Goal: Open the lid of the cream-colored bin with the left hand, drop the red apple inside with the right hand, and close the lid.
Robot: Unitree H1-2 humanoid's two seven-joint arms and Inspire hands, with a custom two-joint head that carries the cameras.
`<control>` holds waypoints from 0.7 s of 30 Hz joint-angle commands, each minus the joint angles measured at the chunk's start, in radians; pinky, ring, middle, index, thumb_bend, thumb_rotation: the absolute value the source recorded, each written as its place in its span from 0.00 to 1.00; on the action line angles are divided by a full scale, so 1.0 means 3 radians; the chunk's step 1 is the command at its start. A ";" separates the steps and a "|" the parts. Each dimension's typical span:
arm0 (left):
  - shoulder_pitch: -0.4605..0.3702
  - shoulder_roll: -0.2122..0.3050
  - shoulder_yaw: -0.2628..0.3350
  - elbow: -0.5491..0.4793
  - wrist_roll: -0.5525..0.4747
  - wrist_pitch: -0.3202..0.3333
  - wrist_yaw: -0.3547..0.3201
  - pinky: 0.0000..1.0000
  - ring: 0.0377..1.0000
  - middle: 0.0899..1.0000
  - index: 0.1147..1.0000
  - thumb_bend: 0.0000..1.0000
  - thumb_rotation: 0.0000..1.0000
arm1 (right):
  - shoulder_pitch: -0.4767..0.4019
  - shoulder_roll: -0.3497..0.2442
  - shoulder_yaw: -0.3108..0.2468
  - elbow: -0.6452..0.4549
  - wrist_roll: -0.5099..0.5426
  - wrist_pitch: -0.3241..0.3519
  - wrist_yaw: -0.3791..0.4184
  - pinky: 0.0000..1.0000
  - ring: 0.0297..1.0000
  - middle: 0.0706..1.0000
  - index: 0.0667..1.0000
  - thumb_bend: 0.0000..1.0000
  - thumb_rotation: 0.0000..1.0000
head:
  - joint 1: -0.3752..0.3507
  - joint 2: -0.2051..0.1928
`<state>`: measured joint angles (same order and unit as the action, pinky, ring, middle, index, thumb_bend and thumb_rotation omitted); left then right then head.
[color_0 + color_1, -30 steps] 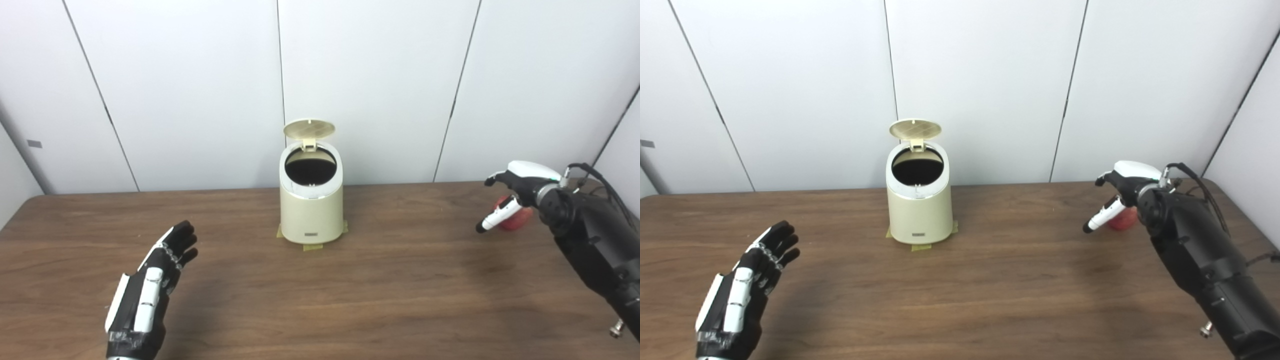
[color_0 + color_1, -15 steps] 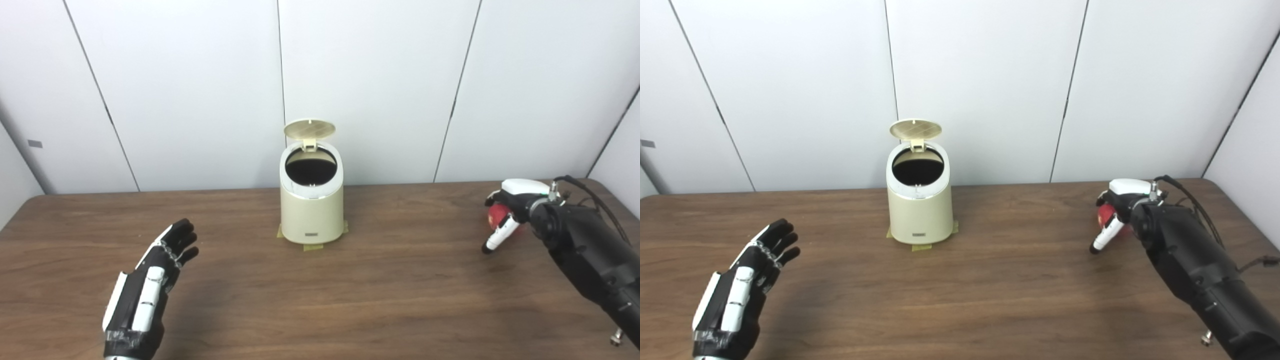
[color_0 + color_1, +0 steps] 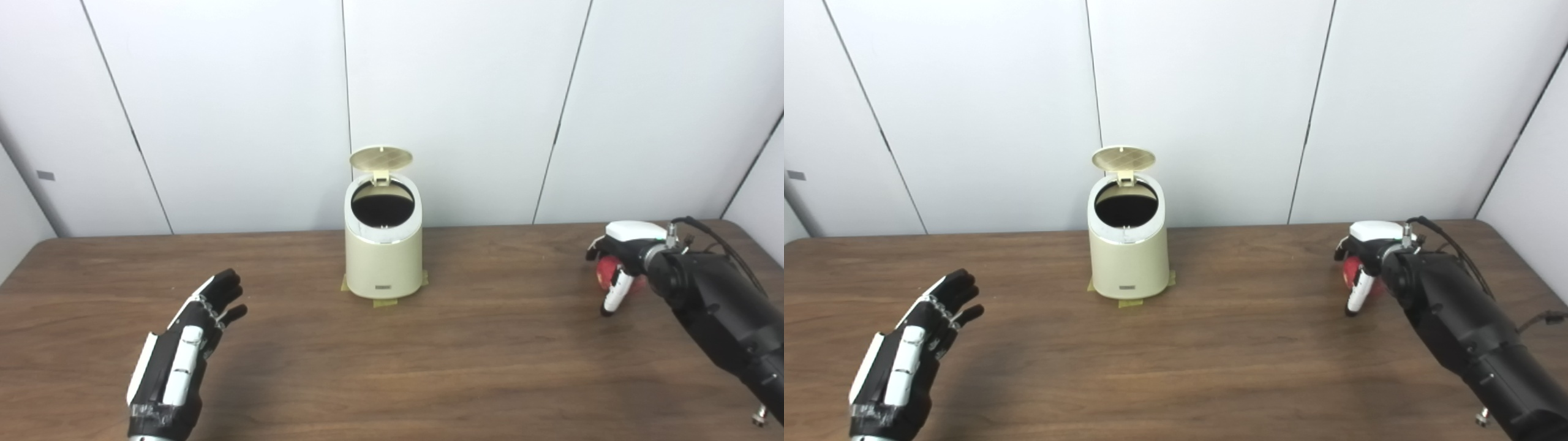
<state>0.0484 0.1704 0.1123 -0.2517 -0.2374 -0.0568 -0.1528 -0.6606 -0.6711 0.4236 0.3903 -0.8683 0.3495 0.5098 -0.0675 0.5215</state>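
Note:
The cream-colored bin [image 3: 383,263] stands at the back middle of the table, its round lid [image 3: 380,158] tipped up and the dark opening [image 3: 382,209] showing. The red apple [image 3: 606,270] lies on the table at the far right. My right hand [image 3: 621,260] is cupped over the apple from above, one white finger [image 3: 1358,293] curling down along its front. Most of the apple is hidden under the hand, and whether the grip has closed does not show. My left hand [image 3: 184,343] hovers open over the front left of the table, fingers spread, holding nothing.
Tan tape [image 3: 384,301] marks the bin's spot on the brown wooden table [image 3: 429,355]. White wall panels [image 3: 459,92] rise right behind the bin. A black cable [image 3: 704,226] loops off the right forearm near the table's right edge.
My right hand has come down from above the apple onto it, and its finger has swung from pointing left to pointing down. The left hand and the bin have stayed put.

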 commanded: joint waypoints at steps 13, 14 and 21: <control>-0.0075 0.0001 0.0027 -0.0116 -0.0053 -0.0042 0.0020 0.85 0.90 0.89 0.84 0.57 0.80 | -0.0048 -0.0006 -0.0083 0.0142 -0.0271 0.0069 -0.0889 0.37 0.43 0.45 0.45 0.53 0.00 | -0.0010 0.0011; -0.0075 0.0001 0.0026 -0.0118 -0.0045 -0.0043 0.0022 0.85 0.90 0.89 0.84 0.57 0.80 | -0.0044 -0.0006 -0.0089 0.0120 -0.0267 0.0062 -0.0896 0.36 0.43 0.44 0.45 0.53 0.00 | -0.0011 0.0010; -0.0078 0.0011 0.0023 -0.0106 -0.0010 -0.0051 0.0019 0.84 0.90 0.89 0.84 0.57 0.81 | -0.0014 0.0019 -0.0152 -0.0104 -0.0227 0.0084 -0.0810 0.39 0.46 0.46 0.44 0.53 0.00 | -0.0014 0.0016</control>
<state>0.0485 0.1675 0.1147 -0.2517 -0.2404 -0.0563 -0.1512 -0.6229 -0.6425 0.3990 0.3943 -0.9243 0.3574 0.2778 -0.0706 0.5262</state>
